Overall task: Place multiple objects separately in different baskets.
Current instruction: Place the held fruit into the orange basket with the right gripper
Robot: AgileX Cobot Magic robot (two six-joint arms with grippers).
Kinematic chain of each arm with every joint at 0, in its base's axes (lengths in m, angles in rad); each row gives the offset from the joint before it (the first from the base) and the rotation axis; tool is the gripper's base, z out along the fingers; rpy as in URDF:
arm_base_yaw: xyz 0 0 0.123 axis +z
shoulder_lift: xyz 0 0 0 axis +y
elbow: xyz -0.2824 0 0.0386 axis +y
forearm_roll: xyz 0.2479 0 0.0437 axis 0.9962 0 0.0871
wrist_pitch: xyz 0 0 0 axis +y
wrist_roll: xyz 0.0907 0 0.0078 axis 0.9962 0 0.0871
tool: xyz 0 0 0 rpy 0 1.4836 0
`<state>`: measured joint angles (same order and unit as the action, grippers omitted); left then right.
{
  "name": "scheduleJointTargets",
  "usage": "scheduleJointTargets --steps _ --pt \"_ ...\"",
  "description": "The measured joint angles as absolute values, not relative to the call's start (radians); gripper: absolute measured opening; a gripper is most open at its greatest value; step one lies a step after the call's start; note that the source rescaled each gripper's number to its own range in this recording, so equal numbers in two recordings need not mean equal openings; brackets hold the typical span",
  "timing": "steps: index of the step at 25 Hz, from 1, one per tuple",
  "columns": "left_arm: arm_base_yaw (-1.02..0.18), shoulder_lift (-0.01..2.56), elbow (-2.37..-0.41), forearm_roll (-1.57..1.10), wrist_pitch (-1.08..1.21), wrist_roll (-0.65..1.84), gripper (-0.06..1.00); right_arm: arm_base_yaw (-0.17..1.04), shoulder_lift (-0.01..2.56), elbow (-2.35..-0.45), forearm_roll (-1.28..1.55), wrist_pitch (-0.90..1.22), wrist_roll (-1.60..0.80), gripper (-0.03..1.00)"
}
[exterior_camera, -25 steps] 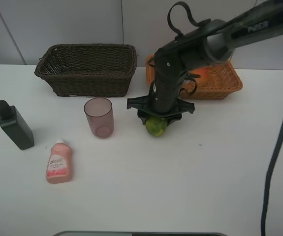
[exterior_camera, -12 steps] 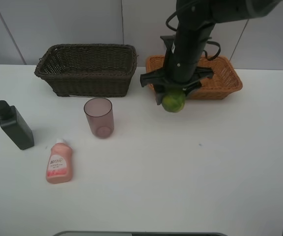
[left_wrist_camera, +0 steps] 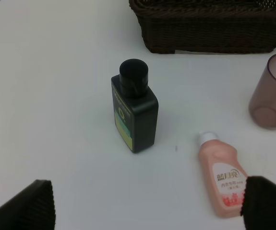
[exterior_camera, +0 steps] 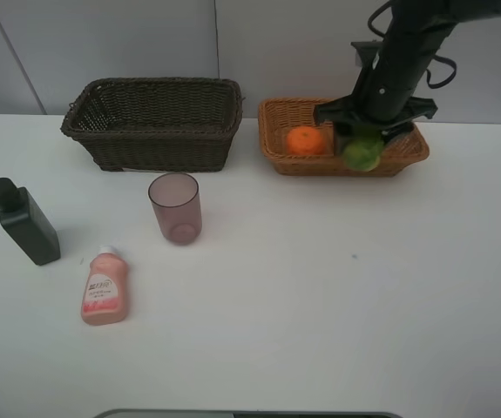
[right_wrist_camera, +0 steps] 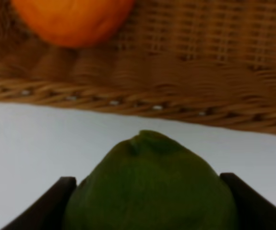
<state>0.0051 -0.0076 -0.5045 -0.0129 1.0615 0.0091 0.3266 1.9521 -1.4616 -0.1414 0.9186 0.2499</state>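
right gripper (exterior_camera: 365, 139) clamps the green mango (right_wrist_camera: 150, 191) by the orange-tan basket (exterior_camera: 298, 165) front rim, fingers largely hidden; left gripper (left_wrist_camera: 147, 205) spread wide, empty, only its tips in frame

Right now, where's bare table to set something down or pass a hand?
Open: right and front of the table, right of the mauve tumbler and in front of the orange-tan basket. Crowded: the left, with dark bottle, pink squeeze bottle and tumbler; and that basket, holding an orange, with the right gripper holding the mango at its front rim.
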Motion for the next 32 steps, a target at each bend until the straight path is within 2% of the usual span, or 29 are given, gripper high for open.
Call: scheduleJointTargets --steps 10,17,32 --pt "0.005 -0.008 -0.504 -0.013 1.062 0.009 1.00 0.198 1.952 -1.462 -0.190 0.664 0.242 0.02" --pt "0.005 -0.008 -0.504 -0.013 1.062 0.009 1.00 0.168 1.982 -1.462 -0.236 0.481 0.242 0.02" --pt "0.005 -0.008 -0.504 -0.013 1.062 0.009 1.00 0.168 2.075 -1.462 -0.245 0.449 0.244 0.02"
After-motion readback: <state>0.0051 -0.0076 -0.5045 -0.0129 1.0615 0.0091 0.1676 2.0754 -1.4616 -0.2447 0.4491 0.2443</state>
